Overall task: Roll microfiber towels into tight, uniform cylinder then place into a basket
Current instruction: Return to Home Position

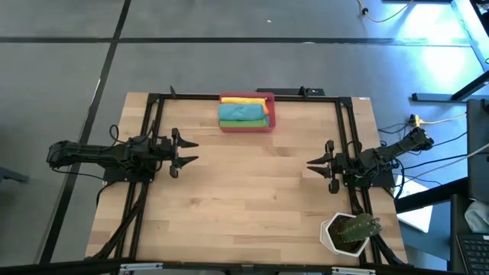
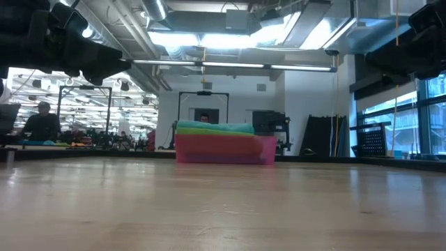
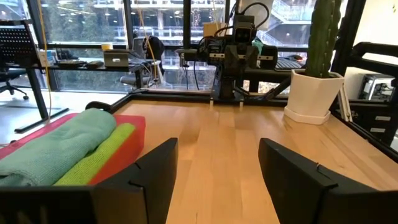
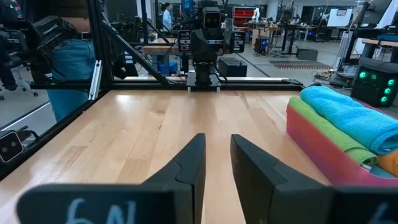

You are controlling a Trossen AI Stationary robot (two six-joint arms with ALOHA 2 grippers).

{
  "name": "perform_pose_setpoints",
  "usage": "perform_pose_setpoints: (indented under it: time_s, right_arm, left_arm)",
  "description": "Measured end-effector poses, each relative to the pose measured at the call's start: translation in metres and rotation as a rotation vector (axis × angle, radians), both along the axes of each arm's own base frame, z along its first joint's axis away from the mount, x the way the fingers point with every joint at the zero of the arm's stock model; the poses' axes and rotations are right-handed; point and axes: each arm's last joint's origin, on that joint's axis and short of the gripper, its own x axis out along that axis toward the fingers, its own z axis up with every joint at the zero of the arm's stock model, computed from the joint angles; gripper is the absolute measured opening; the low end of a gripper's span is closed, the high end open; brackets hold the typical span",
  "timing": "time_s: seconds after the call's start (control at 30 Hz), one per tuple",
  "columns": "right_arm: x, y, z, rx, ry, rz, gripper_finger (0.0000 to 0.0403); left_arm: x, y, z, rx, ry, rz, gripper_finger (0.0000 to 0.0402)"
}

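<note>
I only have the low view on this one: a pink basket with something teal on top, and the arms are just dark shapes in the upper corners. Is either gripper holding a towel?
Observer: No. In the high view the left gripper and the right gripper hover over bare wood at opposite sides of the table, both open and empty.
Operator: Which colours are in the basket?
Observer: From above, the basket holds a yellow towel, a teal towel and a green towel side by side. The right wrist view also catches a bit of an orange towel.
</note>
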Motion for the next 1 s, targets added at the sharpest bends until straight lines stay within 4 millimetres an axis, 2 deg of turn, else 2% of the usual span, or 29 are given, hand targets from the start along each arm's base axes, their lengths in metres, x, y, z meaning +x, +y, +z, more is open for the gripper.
perform_pose_setpoints:
  time_s: [0.17,0.33,0.43,0.53,0.63,1.0]
  right_arm:
    - [0.0,0.0,0.0,0.032,-0.003,0.019,0.0078]
    - [-0.004,0.011,0.004,0.218,-0.003,0.418,0.0078]
    - [-0.007,0.016,0.004,0.257,0.037,0.624,0.0078]
    - [-0.009,0.019,0.004,0.252,0.052,0.747,0.0078]
    - [-0.01,0.02,0.004,0.255,0.06,0.793,0.0078]
    - [-0.01,0.02,0.004,0.254,0.06,0.795,0.0078]
  left_arm:
    - [0.0,0.0,0.0,0.0,0.0,0.0,0.0213]
    - [0.0,0.0,0.0,0.0,0.0,0.0,0.0213]
    - [0.0,0.0,0.0,0.0,0.001,0.0,0.0213]
    - [0.0,0.0,0.0,0.0,0.001,0.0,0.0213]
    - [0.0,0.0,0.0,0.0,0.001,0.0,0.0213]
    - [0.0,0.0,0.0,0.0,0.001,0.0,0.0213]
